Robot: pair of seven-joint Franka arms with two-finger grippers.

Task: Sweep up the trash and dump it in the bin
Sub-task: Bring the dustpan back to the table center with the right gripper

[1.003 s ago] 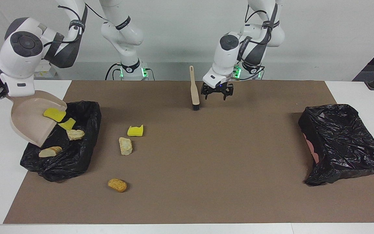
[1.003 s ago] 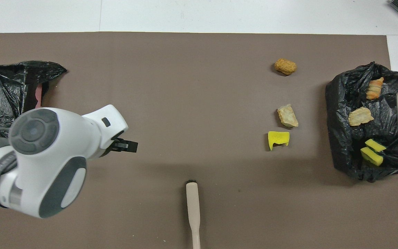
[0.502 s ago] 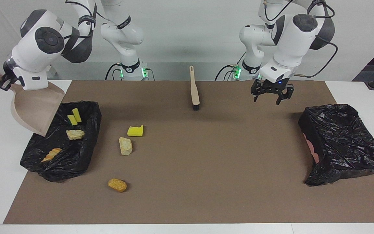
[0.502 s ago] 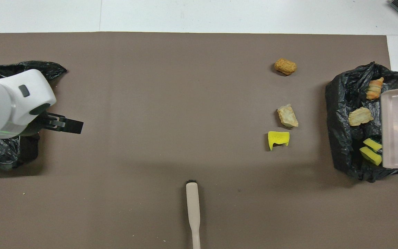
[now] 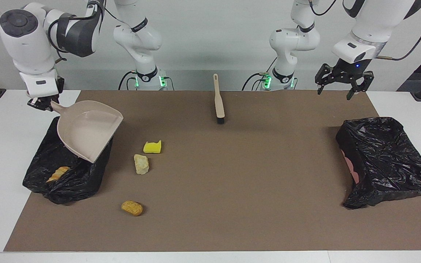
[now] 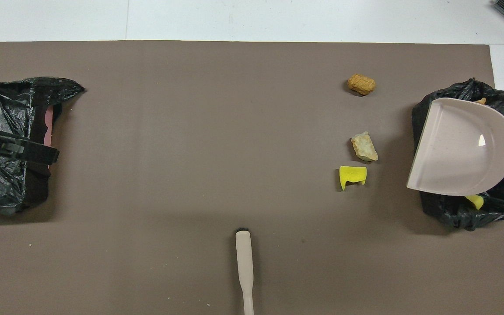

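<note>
Three pieces of trash lie loose on the mat beside the dustpan's (image 5: 88, 133) open mouth: a yellow sponge chunk (image 5: 152, 147), a cream bread-like lump (image 5: 141, 164) touching-close to it, and an orange-brown piece (image 5: 132, 208) well apart. Under the dustpan, an orange-tan piece (image 5: 57, 174) sits in the black bin bag (image 5: 68, 182).

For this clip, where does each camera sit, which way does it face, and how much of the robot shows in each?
Facing view: high across the table, looking at the robots; both arms show in part, cut off at the top, right gripper holding the dustpan over a bin, left gripper open, raised.
Overhead view: above the robots' end, looking steeply down; only the left gripper shows.
Shared: brush, three loose trash pieces, both bins.
</note>
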